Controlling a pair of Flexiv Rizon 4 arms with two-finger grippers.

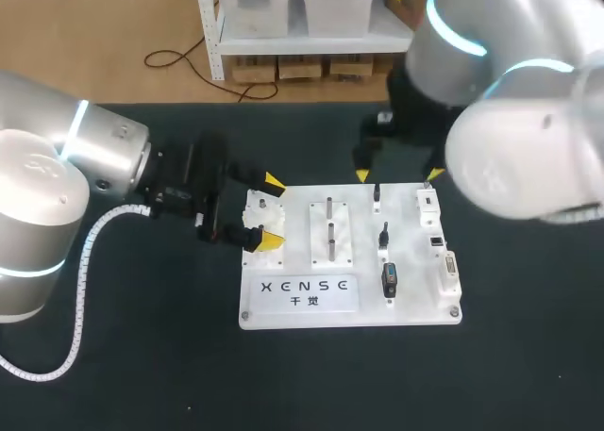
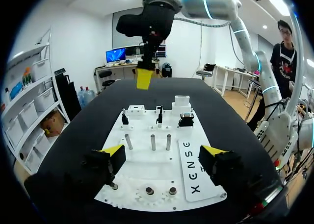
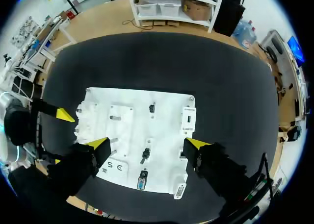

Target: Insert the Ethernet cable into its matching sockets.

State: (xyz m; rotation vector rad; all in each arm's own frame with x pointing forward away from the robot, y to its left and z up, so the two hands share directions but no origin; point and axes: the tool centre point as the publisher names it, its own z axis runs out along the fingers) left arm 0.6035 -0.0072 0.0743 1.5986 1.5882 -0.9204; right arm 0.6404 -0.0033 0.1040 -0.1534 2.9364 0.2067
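I am holding my left gripper (image 1: 272,211) at the left end of the white board (image 1: 366,261), just left of the frame's middle in the head view. Its yellow-tipped fingers are standing wide apart and gripping nothing. They are straddling the board's left end, where small gear-like parts (image 2: 149,190) are sitting. In the left wrist view the board is stretching away ahead of my spread fingers, with three metal pegs (image 2: 152,141) standing just beyond them.

My right gripper (image 1: 397,175) is hanging over the board's far edge, above and right of the frame's middle in the head view. Its fingers are also spread wide and holding nothing. In the right wrist view it is hovering above the board, clear of everything on it.

Small dark plugs (image 1: 383,235) are standing in a column on the board's right half, and a black connector with a bluish face (image 1: 389,280) is sitting nearest the frame's bottom. I cannot tell which of them is the Ethernet piece. White socket blocks (image 1: 427,203) are lining the board's right edge, just beside that column, and neither gripper is touching them
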